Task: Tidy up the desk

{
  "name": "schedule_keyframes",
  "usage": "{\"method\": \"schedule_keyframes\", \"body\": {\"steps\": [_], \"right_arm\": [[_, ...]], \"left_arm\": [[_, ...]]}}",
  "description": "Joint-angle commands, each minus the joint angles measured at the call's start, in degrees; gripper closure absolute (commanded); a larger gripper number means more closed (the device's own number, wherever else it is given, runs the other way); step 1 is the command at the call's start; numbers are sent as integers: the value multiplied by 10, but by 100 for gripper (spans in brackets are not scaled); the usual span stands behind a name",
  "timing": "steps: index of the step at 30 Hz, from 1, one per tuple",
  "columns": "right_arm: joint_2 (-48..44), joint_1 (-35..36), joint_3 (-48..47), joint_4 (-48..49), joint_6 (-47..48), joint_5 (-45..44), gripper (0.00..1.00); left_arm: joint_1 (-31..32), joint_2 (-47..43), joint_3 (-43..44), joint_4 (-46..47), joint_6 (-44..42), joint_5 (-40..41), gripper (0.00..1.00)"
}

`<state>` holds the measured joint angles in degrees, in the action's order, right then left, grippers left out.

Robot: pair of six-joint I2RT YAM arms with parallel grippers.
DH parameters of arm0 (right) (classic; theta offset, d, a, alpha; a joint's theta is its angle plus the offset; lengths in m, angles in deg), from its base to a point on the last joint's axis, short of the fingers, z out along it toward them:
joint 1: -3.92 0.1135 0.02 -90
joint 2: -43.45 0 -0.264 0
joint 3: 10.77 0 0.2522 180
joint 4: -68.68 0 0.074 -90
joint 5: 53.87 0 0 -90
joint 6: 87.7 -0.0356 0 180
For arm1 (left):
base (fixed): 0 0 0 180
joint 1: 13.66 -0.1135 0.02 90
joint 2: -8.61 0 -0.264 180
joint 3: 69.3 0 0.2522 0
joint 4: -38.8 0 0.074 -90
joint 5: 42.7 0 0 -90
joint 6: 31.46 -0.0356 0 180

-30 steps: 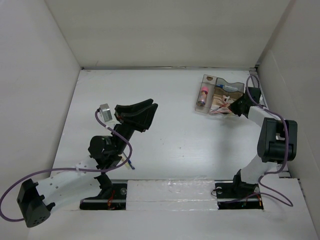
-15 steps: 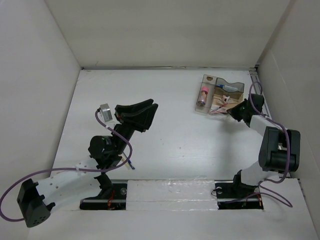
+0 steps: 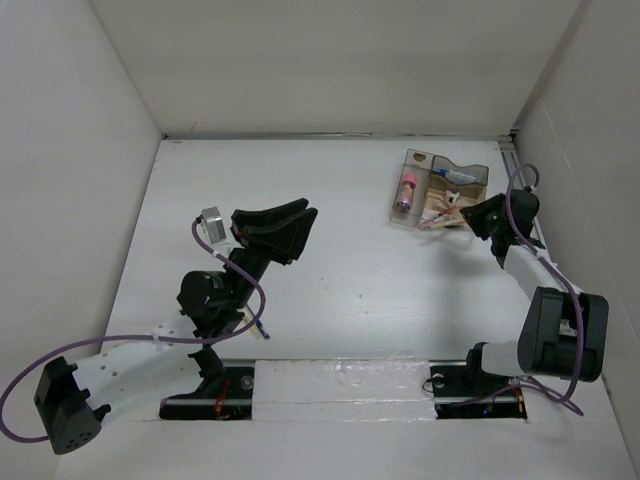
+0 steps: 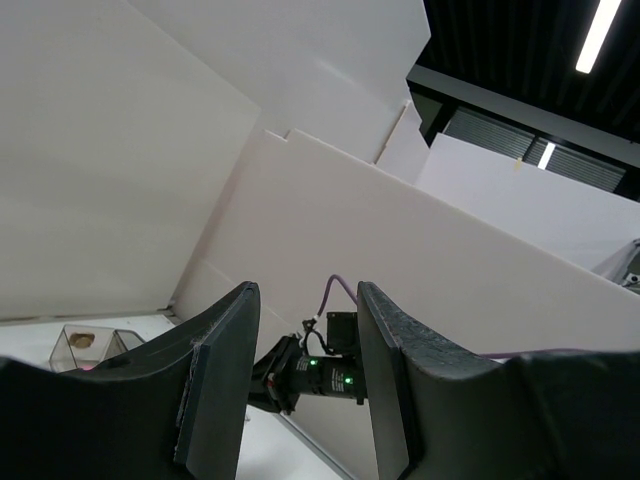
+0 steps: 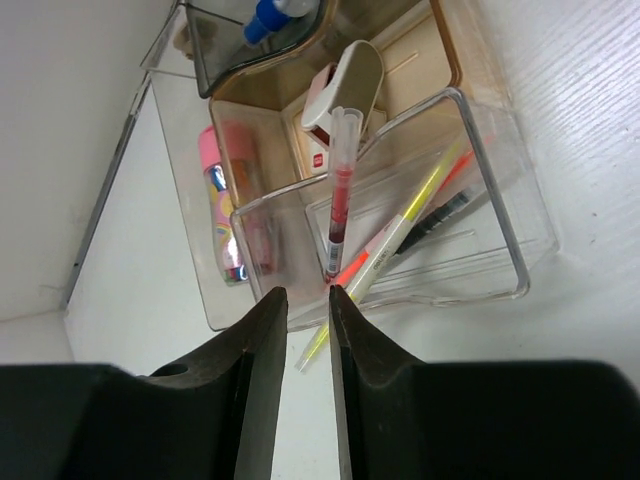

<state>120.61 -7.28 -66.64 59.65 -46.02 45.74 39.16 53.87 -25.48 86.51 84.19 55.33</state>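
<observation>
**Item 1. Arm bases and metal rail [image 3: 340, 372].** Nearest edge of the desk. Both arms are mounted here, each trailing a purple cable.

**Item 2. Left gripper [image 4: 307, 298].** Raised over the left half of the desk and pointed up at the wall panels. The fingers are well apart with nothing between them. It is far from every loose object.

**Item 3. Desk [image 3: 350, 290].** A white matte top walled by white panels that fills the top view. The centre is bare, and most loose stock sits at the far right.

**Item 4. Right gripper [image 5: 308, 298].** Low over the desk, just beside the tray's near wall. The fingers are a narrow gap apart and empty, with white desk showing through the slot.

**Item 5. Clear compartment tray [image 5: 492, 205].** Far right of the desk. Contents:
- yellow pen [image 5: 405, 225], lying slantwise with its lower end poking out past the tray wall toward the gripper
- black pen [image 5: 443, 212]
- red-filled tube [image 5: 340, 190], standing on end
- pink stick [image 5: 222, 215]
- white clip-like piece [image 5: 345, 85]
- blue-capped bottle [image 5: 275, 15]

**Item 6. Hazards (judged).**
- The yellow pen's protruding end sits close to the finger slot, so an advance could lever it out and scatter the other pens.
- The tray looks light, and a nudge to its wall would probably slide or tip it.
- With so narrow a finger gap, a grasp could pinch two crossed pens together.
</observation>
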Motion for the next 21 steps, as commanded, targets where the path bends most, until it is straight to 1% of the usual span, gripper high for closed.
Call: {"method": "schedule_keyframes", "body": {"steps": [1, 3, 5, 7, 8, 10, 11, 13, 15, 16, 21], "right_arm": [[-13, -2, 17, 27, -6, -27, 72], [-31, -2, 22, 20, -6, -31, 74], [-45, 5, 31, 5, -4, -17, 81], [-63, 11, 37, -8, 5, -16, 84], [-70, 17, 46, -8, 6, -16, 87], [-85, 25, 54, -2, 12, 3, 96], [-90, 39, 55, -3, 13, 7, 98], [-98, 60, 55, -17, 16, -5, 100], [-101, 99, 64, -30, 22, -22, 100], [-97, 107, 69, -32, 23, -33, 100], [-76, 117, 103, -1, 21, -3, 100]], "left_arm": [[2, -7, 29, 32, 1, -9, 61], [2, -8, 29, 30, 1, -7, 61], [2, -9, 27, 32, 3, -8, 61], [2, -7, 29, 32, 2, -9, 61], [2, -7, 29, 32, 1, -9, 61], [2, -5, 26, 33, 5, -10, 61], [2, -5, 25, 35, 7, -11, 60], [2, -5, 29, 34, 5, -14, 61], [2, -9, 32, 28, 1, -12, 61], [2, -15, 27, 27, 2, -8, 60], [2, -12, 27, 31, 1, -9, 61]]}}
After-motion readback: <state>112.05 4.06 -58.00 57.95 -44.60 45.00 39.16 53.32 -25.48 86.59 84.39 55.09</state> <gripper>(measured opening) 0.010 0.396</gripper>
